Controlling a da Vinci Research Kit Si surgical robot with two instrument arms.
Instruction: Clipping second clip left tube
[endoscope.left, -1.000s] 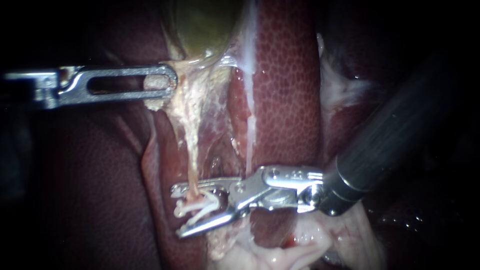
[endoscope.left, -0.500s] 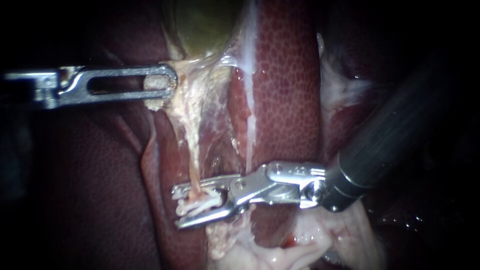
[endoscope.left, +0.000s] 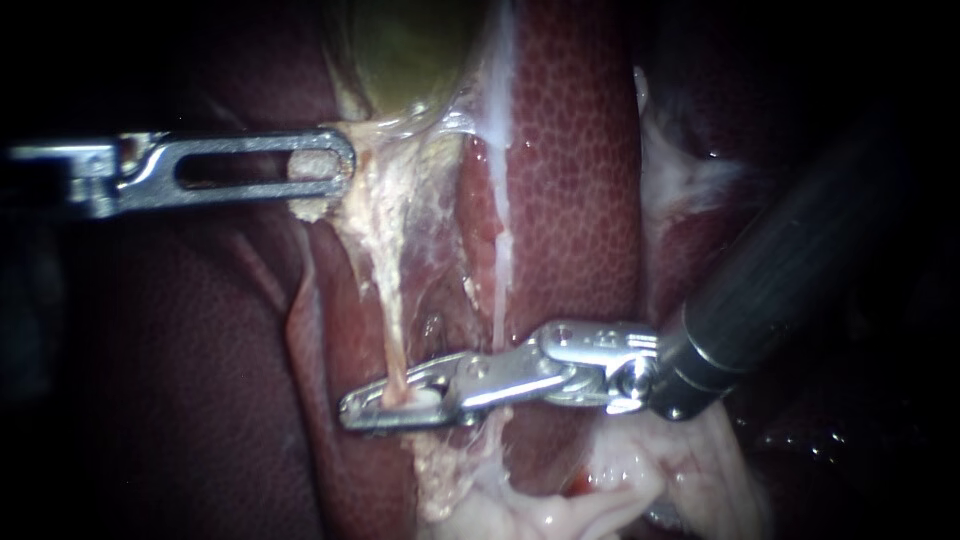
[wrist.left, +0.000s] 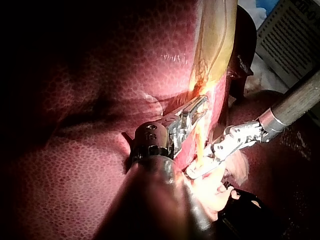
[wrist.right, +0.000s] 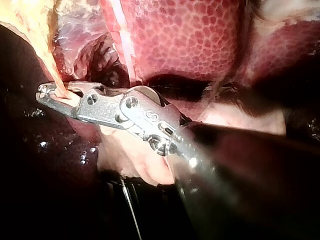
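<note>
The left tube (endoscope.left: 385, 300) is a thin pale strand running down from the gallbladder (endoscope.left: 410, 50). My right instrument (endoscope.left: 352, 408) comes in from the right, and its jaws are shut across the lower end of the tube on a white clip (endoscope.left: 420, 397). The right wrist view shows the same grip: my right instrument (wrist.right: 45, 92) has the tube (wrist.right: 57, 82) passing between its jaws. My left instrument (endoscope.left: 335, 165) comes in from the left. Its slotted jaws are shut on pale tissue at the gallbladder's neck and hold it taut, as the left wrist view of the instrument (wrist.left: 197, 105) also shows.
Red mottled liver (endoscope.left: 570, 150) lies around the field. A second whitish strand, the right tube (endoscope.left: 497, 250), runs just right of the clipped one. Pale fatty tissue (endoscope.left: 600, 500) sits under my right instrument's shaft. A printed sheet (wrist.left: 290, 35) lies beyond the liver.
My right instrument's jaws, open around the tube with a spread white clip, have closed down on the clip and tube. My left instrument has held still.
</note>
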